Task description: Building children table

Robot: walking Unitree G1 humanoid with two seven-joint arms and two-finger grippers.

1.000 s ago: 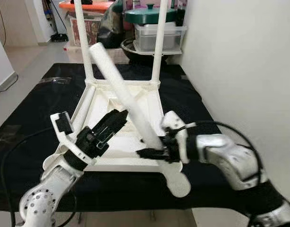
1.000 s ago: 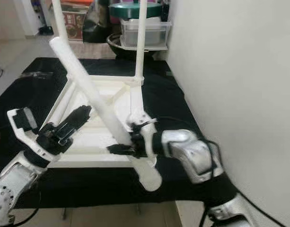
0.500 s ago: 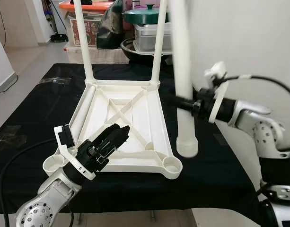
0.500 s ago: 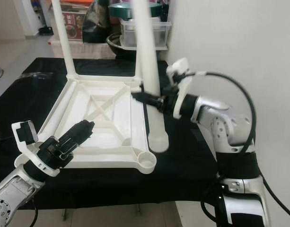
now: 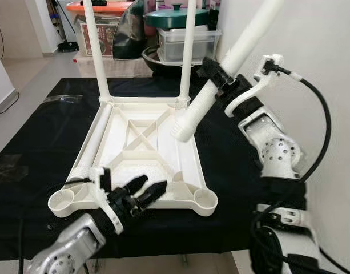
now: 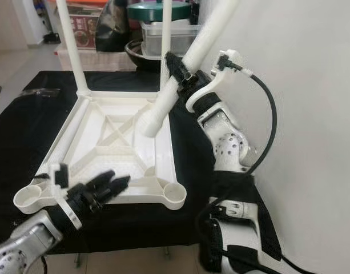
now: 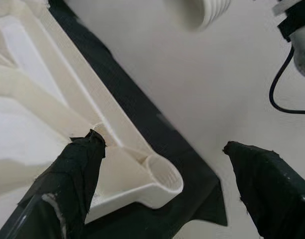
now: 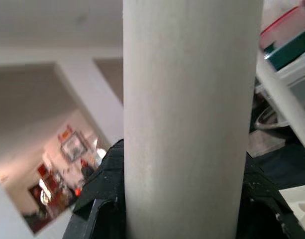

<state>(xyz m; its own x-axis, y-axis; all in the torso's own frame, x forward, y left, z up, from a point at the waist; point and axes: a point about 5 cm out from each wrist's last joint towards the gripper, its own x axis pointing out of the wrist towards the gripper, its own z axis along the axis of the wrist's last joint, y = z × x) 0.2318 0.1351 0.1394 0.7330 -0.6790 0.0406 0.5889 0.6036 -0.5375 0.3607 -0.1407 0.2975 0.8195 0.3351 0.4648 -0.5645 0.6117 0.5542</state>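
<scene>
Your right tool (image 5: 219,77), upper right of frame, pinches a loose white leg (image 5: 220,74) mid-shaft. Leg tilted, lower end hanging above the far right part of the upturned table top (image 5: 140,151). Right arm raised, elbow bent near the wall (image 5: 312,51). Your left tool (image 5: 141,192), bottom left, fingers spread, hovers at the top's near edge beside an empty corner socket (image 7: 162,174). Two legs stand in the far corners. Black worktop (image 5: 26,142); storage bins (image 5: 189,40) behind.

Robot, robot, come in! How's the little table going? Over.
Right gripper shut on loose table leg, tilted above upturned tabletop. Left gripper open at near edge. Two legs fitted, two near corner sockets empty. Nothing blocking.
</scene>
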